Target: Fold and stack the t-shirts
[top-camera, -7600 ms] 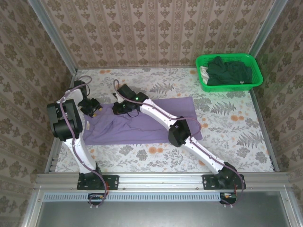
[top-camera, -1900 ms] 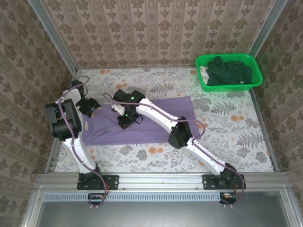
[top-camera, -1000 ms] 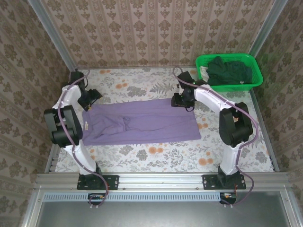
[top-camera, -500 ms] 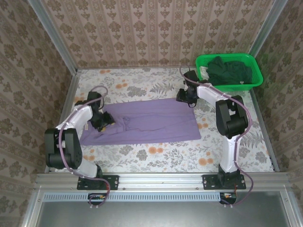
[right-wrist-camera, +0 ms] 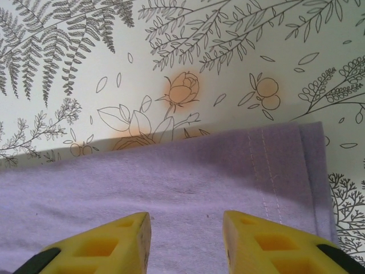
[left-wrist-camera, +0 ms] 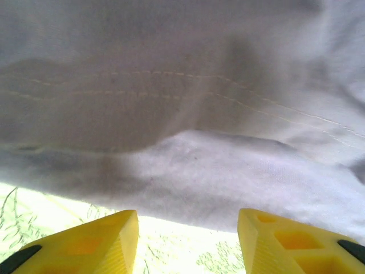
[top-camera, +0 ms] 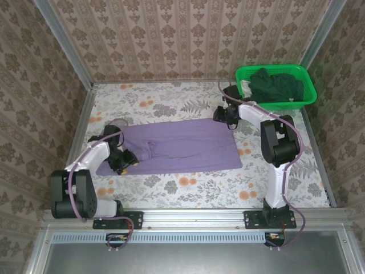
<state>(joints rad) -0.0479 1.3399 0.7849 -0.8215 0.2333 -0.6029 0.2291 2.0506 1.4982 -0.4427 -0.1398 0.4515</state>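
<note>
A lavender-purple t-shirt (top-camera: 177, 145) lies spread flat across the middle of the floral table. My left gripper (top-camera: 126, 164) hangs open at the shirt's near left edge; in the left wrist view its yellow fingers (left-wrist-camera: 85, 245) straddle the cloth's border (left-wrist-camera: 188, 188) with bare table between them. At the shirt's far right corner my right gripper (top-camera: 224, 116) is open too, its yellow fingers (right-wrist-camera: 268, 245) spread over the hemmed corner (right-wrist-camera: 274, 165). Dark green t-shirts (top-camera: 276, 84) are piled in the basket.
The bright green plastic basket (top-camera: 306, 98) stands at the far right corner of the table. Patterned walls close in the table at the back and on both sides. Bare floral tabletop (top-camera: 199, 188) runs along the near edge.
My left gripper slid from the shirt's far left part toward its near left edge. The right gripper has stayed at the far right corner after crossing over from the left.
</note>
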